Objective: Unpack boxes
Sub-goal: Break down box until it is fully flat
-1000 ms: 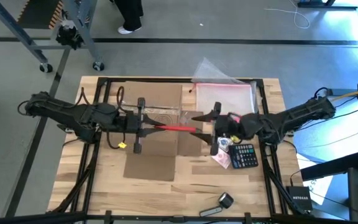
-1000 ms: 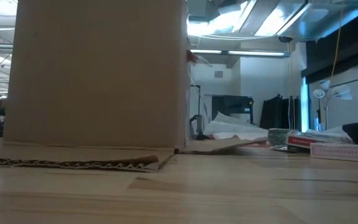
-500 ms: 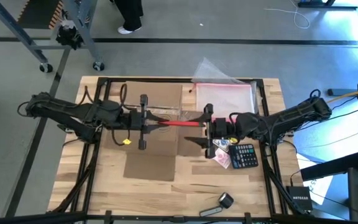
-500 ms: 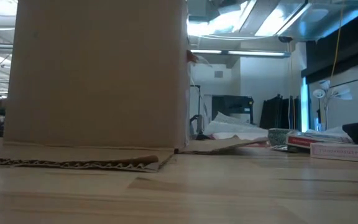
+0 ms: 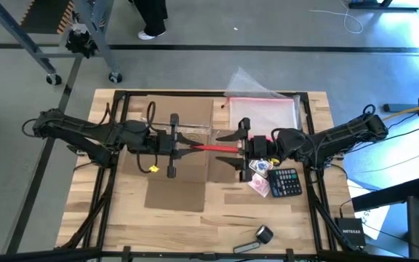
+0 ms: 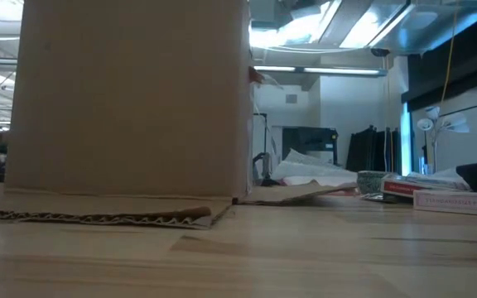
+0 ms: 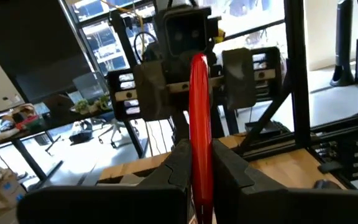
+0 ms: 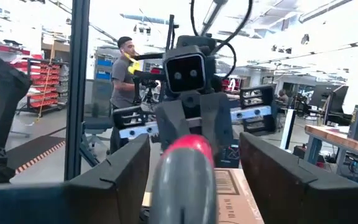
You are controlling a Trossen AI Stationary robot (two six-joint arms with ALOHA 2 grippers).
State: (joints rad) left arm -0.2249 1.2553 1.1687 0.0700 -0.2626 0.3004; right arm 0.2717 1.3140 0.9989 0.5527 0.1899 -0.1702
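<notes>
The brown cardboard box (image 5: 180,156) stands with open flaps mid-table; its wall (image 6: 131,99) fills the low view. Above it hangs a long red stick (image 5: 213,147), level, running left to right. My left gripper (image 5: 184,146) is shut on its left end. My right gripper (image 5: 224,148) faces it from the right, open; its fingers (image 8: 284,180) stand wide on either side of the stick's rounded right end (image 8: 185,155) without touching it. My left gripper pinches the red stick's left end (image 7: 201,171) between its two fingers. The fingers come level from the table's left and lie along the stick. The stick juts straight out toward the other gripper, level and lifted clear above the box.
A clear pouch with a pink edge (image 5: 260,109) lies at the far right of the box. A calculator (image 5: 286,182) and card packs (image 5: 260,178) lie under my right arm. A small black device (image 5: 257,236) lies near the front edge. A person (image 8: 124,74) stands beyond the table.
My left gripper has carried the red stick toward the table's right, so that its free end has come farther in between the right gripper's fingers. My right gripper has rolled and tipped, and its fingers now stand square to the stick. Neither gripper's gap has changed.
</notes>
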